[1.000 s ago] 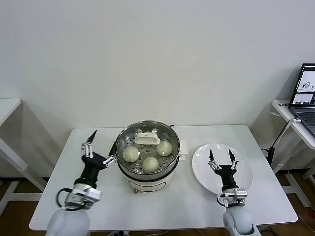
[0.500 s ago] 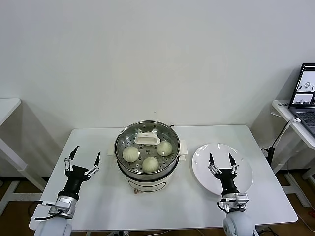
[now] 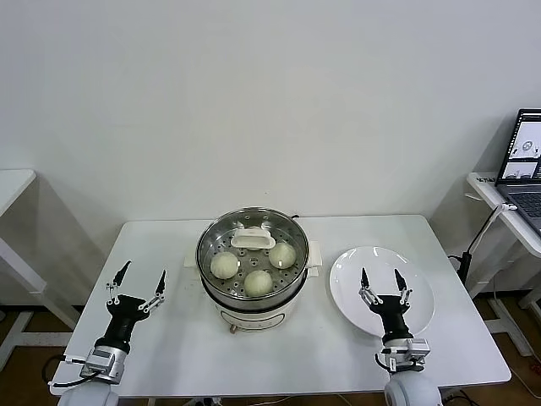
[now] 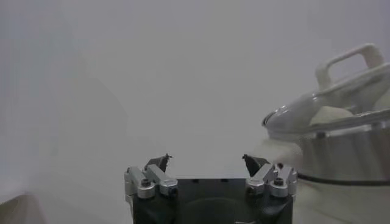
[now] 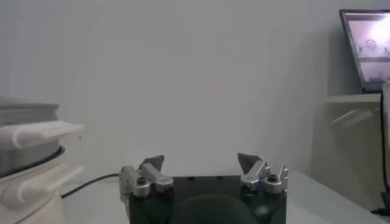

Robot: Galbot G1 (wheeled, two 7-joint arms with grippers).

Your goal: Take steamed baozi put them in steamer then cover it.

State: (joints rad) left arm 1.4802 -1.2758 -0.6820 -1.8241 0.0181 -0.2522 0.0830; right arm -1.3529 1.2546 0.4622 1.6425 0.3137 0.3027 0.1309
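With lid [image 3: 251, 239] seated on steamer [image 3: 254, 264], three baozi [image 3: 224, 266] visible inside, 4th prob. hidden. Left claw [image 3: 136, 278], right claw [image 3: 380, 280] spread, empty, parked near surface [image 3: 313, 347] edge: job looks done.

Left gripper [image 3: 135, 281]: black body, two slim black-tipped fingers on silver metal brackets fastened with visible screws. Silver wrist collar with a black cable looped beside it; pale grey forearm below. Right gripper [image 3: 379, 280]: identical build, with silver collar and grey forearm.
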